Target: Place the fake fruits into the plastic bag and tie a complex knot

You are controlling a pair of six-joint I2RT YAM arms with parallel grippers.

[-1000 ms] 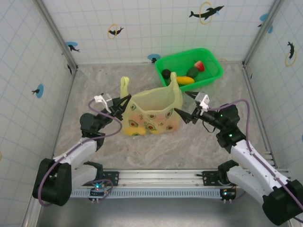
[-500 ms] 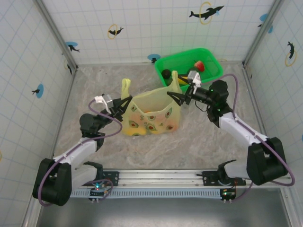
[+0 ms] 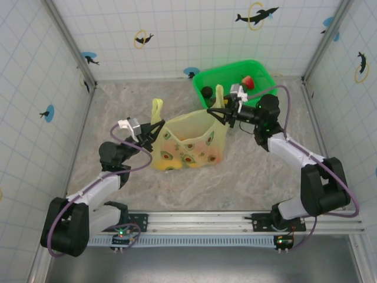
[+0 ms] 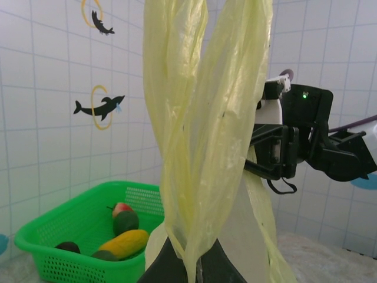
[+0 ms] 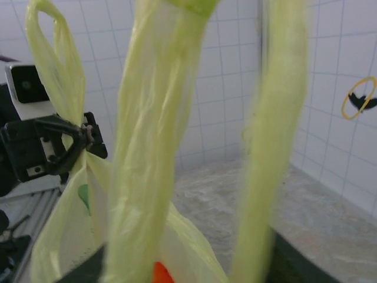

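Where left fingers (image 4: 166,269) pinch, bag handle (image 4: 200,118) rises vertically

The plastic bag (image 3: 188,144) is set mid-table (image 3: 247,174); the basket (image 3: 230,65), placed behind-right, holds fake fruits (image 3: 248,81).

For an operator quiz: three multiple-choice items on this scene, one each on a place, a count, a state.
1. The green basket stands: A back right of the table B front left C centre
2. How many loop handles on the plastic bag: A one B two C four
3. The left tool is: A open B shut on a bag handle C lying flat
A, by the far right corner; B, two loops stand up; B, it pinches the film.
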